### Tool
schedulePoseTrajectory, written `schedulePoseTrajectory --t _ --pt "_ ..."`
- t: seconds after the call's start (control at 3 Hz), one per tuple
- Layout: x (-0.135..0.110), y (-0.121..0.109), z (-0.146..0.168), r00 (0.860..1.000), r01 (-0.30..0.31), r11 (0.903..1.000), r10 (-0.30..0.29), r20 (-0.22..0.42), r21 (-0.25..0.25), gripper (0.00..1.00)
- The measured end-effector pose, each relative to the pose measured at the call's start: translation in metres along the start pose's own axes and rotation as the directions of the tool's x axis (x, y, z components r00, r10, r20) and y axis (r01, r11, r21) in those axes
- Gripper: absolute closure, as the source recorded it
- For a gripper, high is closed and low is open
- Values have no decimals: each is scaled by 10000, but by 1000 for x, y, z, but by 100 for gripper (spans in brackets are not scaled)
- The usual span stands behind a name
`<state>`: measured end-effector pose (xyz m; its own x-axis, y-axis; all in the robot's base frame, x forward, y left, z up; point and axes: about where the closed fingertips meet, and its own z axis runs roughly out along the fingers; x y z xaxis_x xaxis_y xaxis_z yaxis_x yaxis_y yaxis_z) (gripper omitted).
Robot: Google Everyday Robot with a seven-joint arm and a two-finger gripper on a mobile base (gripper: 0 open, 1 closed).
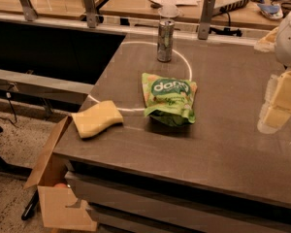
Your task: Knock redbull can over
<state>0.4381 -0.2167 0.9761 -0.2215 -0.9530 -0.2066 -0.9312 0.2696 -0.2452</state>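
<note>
Dim warm light is falling on the counter (223,144); the end effector (274,111) is glowing pale at right

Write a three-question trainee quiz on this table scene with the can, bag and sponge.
1. True or false: the slim silvery metal redbull can stands upright on the dark table.
2. Fill in: the gripper hangs at the picture's ____ edge, apart from the can.
3. What lies left of the crumpled green snack bag? A) the gripper B) the flat yellow sponge C) the can
Key: 1 true; 2 right; 3 B.
</note>
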Motion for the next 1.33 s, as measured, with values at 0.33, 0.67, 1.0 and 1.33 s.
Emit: schedulePoseTrajectory --t 0.33,0.67,1.0,1.33 --pt "0 -1 0 9999 -35 10000 35 111 6 0" --pt "-4 -11 -2 9913 -406 9992 402 1255 6 0" --pt "3 -37 10 9422 -1403 9901 1315 3081 64 0" --pt "-11 -71 28 7854 -2770 9609 2242 5769 36 0"
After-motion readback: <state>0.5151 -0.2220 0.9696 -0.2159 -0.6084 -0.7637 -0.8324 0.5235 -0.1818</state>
